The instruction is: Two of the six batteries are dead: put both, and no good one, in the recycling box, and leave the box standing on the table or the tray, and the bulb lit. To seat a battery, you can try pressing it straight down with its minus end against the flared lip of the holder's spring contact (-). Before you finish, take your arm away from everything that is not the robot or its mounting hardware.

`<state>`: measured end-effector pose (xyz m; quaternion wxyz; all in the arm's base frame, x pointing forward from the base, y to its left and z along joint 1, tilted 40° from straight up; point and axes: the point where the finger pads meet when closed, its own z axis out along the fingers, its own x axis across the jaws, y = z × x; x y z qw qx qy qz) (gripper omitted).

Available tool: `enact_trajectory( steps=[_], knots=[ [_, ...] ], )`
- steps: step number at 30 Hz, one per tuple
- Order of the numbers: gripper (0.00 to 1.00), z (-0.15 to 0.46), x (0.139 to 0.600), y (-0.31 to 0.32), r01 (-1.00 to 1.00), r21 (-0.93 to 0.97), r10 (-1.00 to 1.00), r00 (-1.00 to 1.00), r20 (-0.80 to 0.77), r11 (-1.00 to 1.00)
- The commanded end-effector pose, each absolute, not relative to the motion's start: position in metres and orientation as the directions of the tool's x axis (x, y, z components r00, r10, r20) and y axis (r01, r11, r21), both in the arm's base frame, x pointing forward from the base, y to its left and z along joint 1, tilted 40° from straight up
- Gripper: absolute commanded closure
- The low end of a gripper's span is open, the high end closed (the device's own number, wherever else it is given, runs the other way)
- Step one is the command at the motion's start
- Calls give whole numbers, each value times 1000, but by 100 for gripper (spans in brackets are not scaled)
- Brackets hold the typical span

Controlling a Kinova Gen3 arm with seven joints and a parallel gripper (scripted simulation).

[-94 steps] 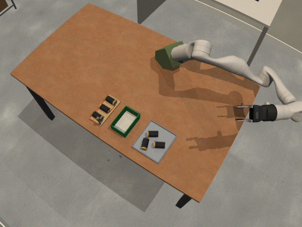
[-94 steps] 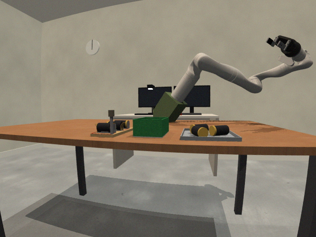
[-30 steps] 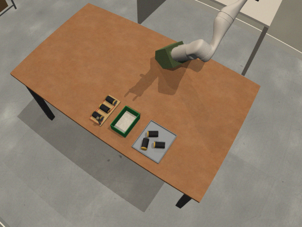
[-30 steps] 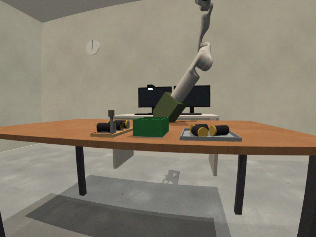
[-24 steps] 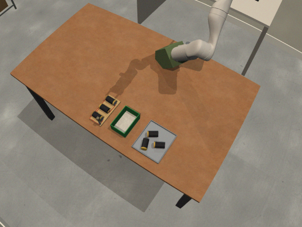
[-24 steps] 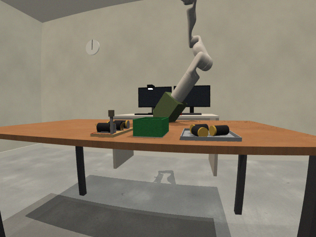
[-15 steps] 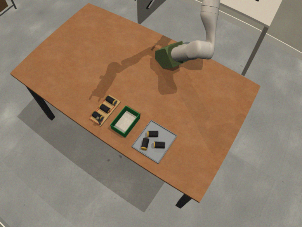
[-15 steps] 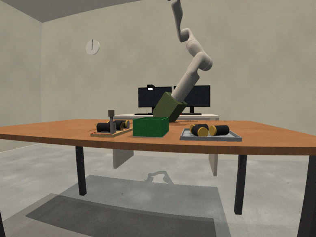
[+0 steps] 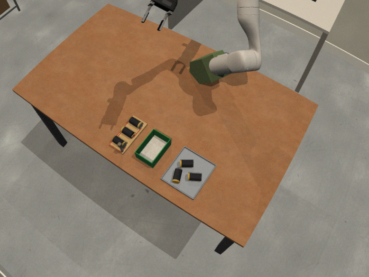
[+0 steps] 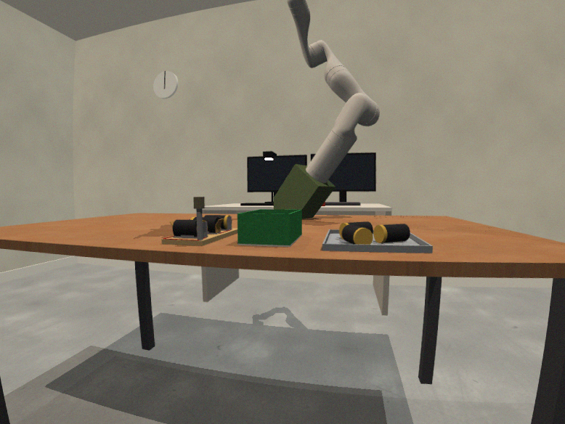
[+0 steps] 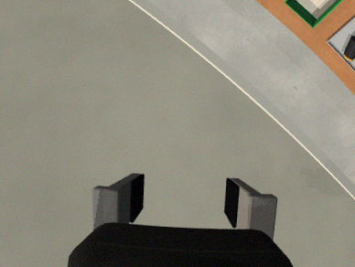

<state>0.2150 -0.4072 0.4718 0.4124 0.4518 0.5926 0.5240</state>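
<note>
From the top, the tool (image 9: 151,26) (image 11: 184,193) is spread wide near the worktop's (image 9: 253,143) (image 10: 478,246) far edge. The holder (image 9: 132,139) (image 10: 182,242) bears three batteries; beside it stands the green box (image 9: 144,161) (image 10: 269,228) (image 11: 315,19), with only a pale bottom showing inside (no battery there), then the tray (image 9: 205,170) (image 10: 378,248) (image 11: 336,44) with three more.

From outside, the box stands upright on the worktop, between holder and tray.

At the wrist, the fingers are wide apart with nothing between them.
</note>
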Motion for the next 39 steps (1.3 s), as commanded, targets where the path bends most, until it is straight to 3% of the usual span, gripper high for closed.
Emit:
enact_trajectory(
  steps=[1, 2, 14, 15, 39],
  knots=[
    [0, 473, 216, -407, 103, 994, 967, -254, -16, 43],
    [0, 457, 234, -408, 119, 991, 961, -277, -26, 61],
    [0, 457, 234, -408, 119, 991, 961, -277, -26, 61],
    [0, 442, 251, -408, 134, 988, 953, -301, -36, 80],
    [0, 411, 284, -406, 163, 979, 935, -349, -57, 121]
  ],
)
